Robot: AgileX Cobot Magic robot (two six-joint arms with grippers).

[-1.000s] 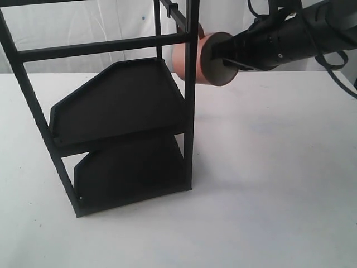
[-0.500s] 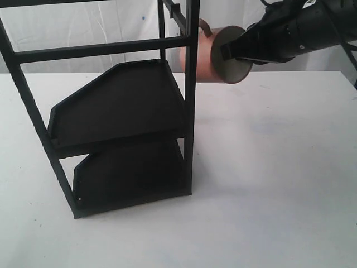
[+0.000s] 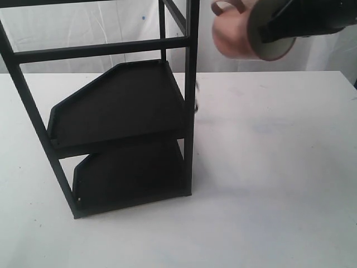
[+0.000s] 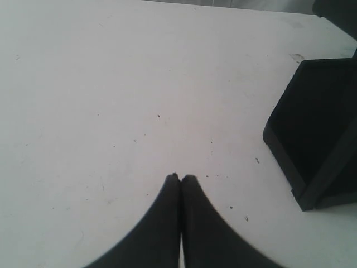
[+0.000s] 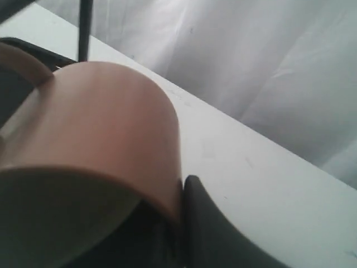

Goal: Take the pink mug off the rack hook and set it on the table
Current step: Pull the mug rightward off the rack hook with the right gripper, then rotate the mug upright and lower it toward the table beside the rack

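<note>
Pink mug (image 3: 234, 36) rose clear of rack (image 3: 191, 84); R fingers (image 5: 212, 229) pinch its rim, L fingers (image 4: 167, 215) closed.

No readable text, labels or numbers anywhere.

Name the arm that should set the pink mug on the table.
Right. The right gripper clamps the pink mug by its rim in the air beside the rack; the left gripper is shut and empty over the table.
</note>
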